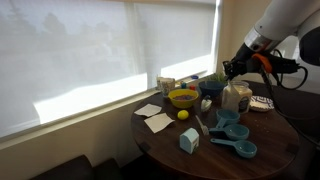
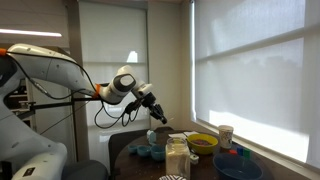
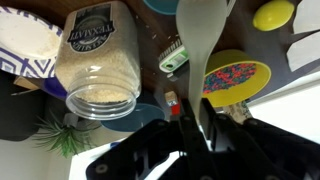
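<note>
My gripper [image 3: 188,112] is shut on the handle of a long white utensil [image 3: 203,35], whose wide end points away toward the table. The gripper hangs in the air above the round wooden table in both exterior views [image 1: 232,68] [image 2: 152,108]. Below it in the wrist view stand a glass jar of pale grains [image 3: 95,60], a yellow bowl with colourful contents [image 3: 235,78] and a blue bowl [image 3: 128,118]. The jar [image 1: 236,97] and the yellow bowl [image 1: 183,97] also show in an exterior view.
On the table [image 1: 165,140] are a yellow lemon-like ball [image 1: 183,114], white napkins [image 1: 155,118], a small pale carton [image 1: 189,140], blue measuring cups [image 1: 235,135], a paper cup [image 1: 167,85] and a blue bowl [image 1: 212,88]. A window with drawn blinds [image 1: 90,50] runs behind it.
</note>
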Controlling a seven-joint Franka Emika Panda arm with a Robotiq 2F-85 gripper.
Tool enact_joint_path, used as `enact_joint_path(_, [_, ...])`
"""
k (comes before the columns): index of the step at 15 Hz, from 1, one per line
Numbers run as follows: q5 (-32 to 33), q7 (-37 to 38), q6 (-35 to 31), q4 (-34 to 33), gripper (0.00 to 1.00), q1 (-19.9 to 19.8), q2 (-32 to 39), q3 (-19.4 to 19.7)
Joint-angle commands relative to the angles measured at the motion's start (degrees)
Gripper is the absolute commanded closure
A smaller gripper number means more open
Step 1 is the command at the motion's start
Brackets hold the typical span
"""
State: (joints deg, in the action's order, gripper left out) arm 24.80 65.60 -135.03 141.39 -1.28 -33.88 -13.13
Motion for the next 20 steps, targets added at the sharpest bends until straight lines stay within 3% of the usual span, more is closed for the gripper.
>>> enact_joint_path(1, [-4.25,-1.53,-2.44,1.96,0.97,2.33,0.67,-2.28])
enact_joint_path(8, [-7.6,-3.29,-2.87,3.58,0.97,6.74,4.08,-5.99])
enact_joint_path(20, [1.05,-0.81,-1.2,4.66,0.97,5.2,5.76,-13.35])
